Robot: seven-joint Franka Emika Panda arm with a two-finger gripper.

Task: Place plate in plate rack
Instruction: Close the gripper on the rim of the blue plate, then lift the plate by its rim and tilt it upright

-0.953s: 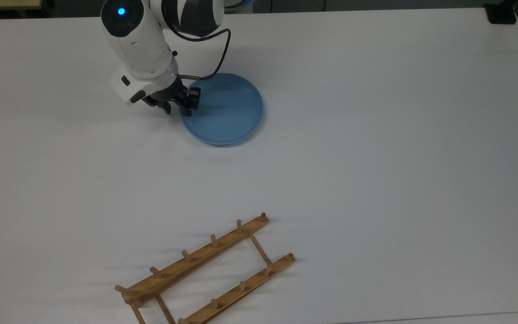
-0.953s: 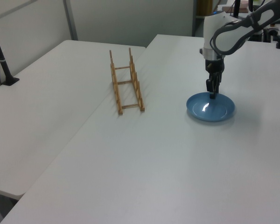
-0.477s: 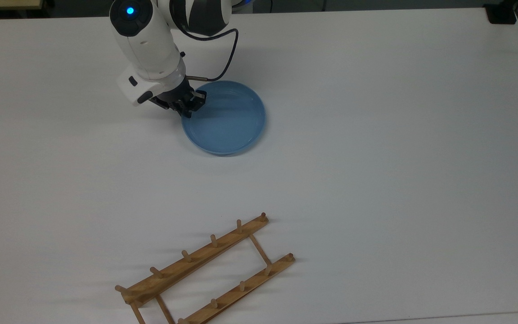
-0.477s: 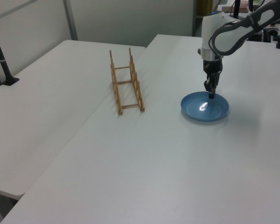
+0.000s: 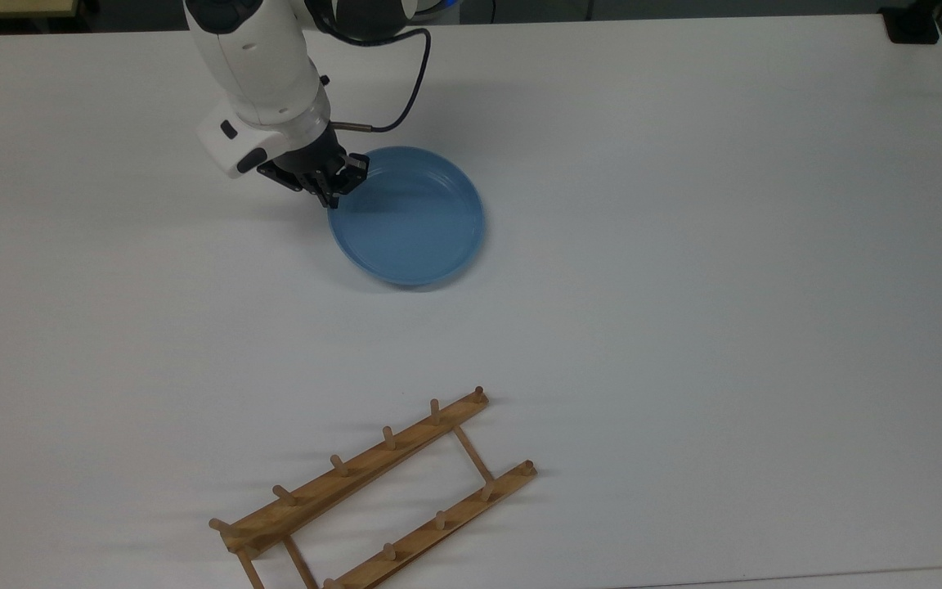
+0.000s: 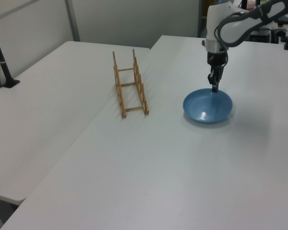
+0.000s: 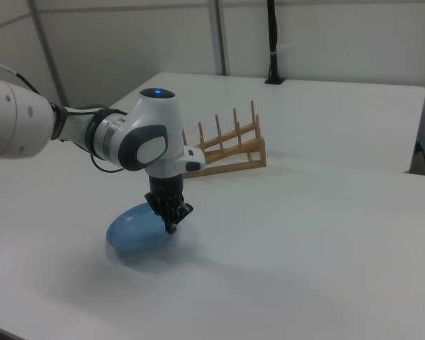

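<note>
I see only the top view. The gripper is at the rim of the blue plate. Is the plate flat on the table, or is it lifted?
Observer: In the left view the plate is tilted. The rim at the gripper is higher than the opposite rim.
Operator: Does the low rim touch the table?
Observer: I cannot tell. The right view shows a shadow on the table beneath the plate.
Operator: How do the rack's pegs stand?
Observer: In the right view the plate rack holds its pegs upright.

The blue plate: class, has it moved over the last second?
Yes. In the left view the plate, pinched at its rim by the claw, has shifted toward the left view's left, closer to the fixed wooden rack, and tilted.
</note>
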